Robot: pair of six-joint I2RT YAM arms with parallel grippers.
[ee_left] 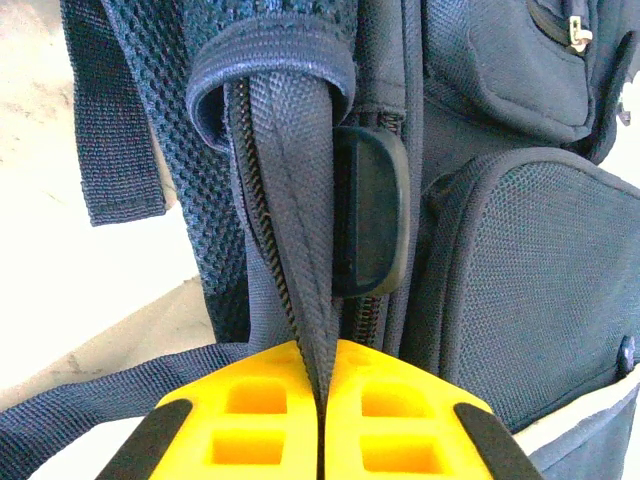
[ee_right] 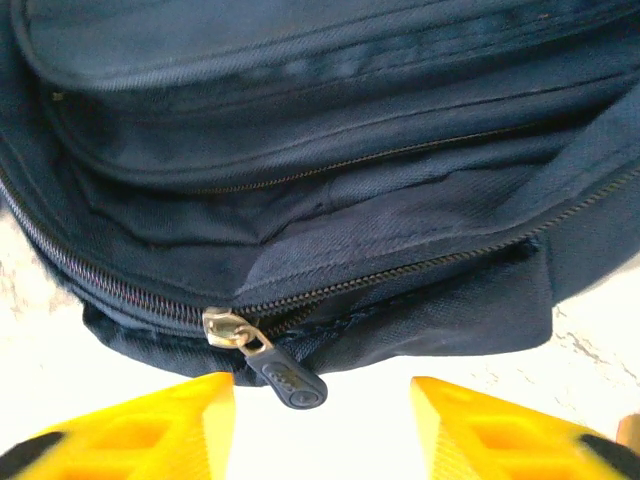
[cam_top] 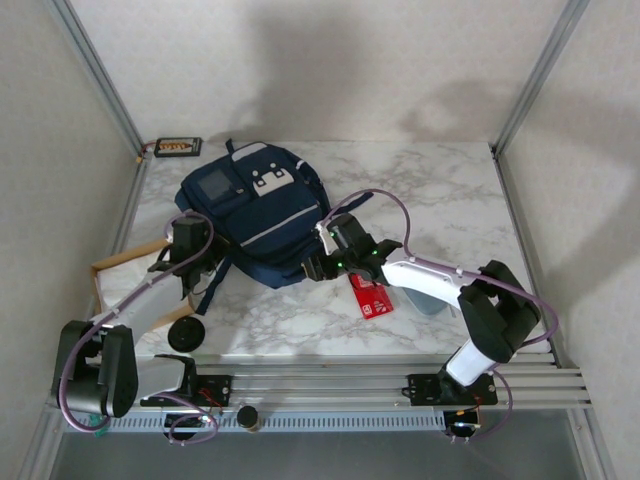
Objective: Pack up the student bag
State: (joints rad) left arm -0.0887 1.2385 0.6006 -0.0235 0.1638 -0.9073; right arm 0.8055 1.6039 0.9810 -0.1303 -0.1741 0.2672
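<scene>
The bag (cam_top: 255, 215) lies flat, left of centre in the overhead view. The left claw (ee_left: 322, 400) is clamped shut on a strip of its fabric edge (ee_left: 300, 250) with zipper teeth alongside, probably to brace the bag against a pull. The right claw (ee_right: 322, 420) stands wide open, touching nothing. Its yellow fingers (ee_right: 150, 420) flank the zipper pull (ee_right: 285, 378) low in its wrist view, apparently lining up to grab it.

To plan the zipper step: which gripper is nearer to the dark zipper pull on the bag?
Right. The right gripper hangs just before the zipper pull, jaws open; the left gripper is shut on a strap on the other side of the student bag.
</scene>
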